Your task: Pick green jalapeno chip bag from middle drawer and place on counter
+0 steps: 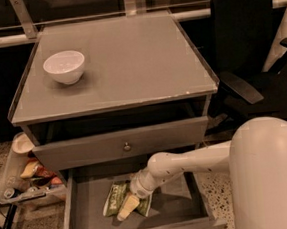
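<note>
The green jalapeno chip bag (114, 198) lies flat on the bottom of the open middle drawer (88, 226), left of its centre. My gripper (128, 206) reaches down into the drawer from the right on a white arm and sits right over the bag's right half, a pale finger (127, 207) lying across it. The counter (129, 62) is the grey cabinet top above, with a white bowl (64, 66) at its back left.
A closed drawer front with a round knob (127, 147) overhangs the open drawer's rear. A black office chair (248, 52) stands to the right. A low cart with yellow and red snack packets (31, 174) stands at the left. My white body (272, 175) fills the lower right.
</note>
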Robot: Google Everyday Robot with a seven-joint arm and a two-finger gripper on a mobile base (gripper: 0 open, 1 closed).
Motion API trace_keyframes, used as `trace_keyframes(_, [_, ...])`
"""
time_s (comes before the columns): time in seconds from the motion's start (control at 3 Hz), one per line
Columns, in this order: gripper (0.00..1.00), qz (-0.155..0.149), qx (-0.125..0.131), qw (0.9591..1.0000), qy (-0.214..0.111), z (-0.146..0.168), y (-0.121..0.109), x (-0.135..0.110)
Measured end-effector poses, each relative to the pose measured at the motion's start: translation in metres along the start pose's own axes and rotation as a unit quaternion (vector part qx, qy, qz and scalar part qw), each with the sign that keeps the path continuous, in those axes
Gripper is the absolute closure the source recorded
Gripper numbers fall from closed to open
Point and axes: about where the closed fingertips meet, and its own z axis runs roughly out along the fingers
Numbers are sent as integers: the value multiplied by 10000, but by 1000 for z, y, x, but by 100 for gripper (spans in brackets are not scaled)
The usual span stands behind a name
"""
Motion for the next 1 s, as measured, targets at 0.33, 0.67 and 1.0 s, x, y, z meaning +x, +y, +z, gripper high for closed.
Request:
trace_keyframes(0.33, [0,0,-1,10000,0,0,0,0])
trace_keyframes(0.67, [0,26,-177,9998,8,14,5,12])
trace_keyframes(1.0, [0,82,-314,9994,71,35,9,28])
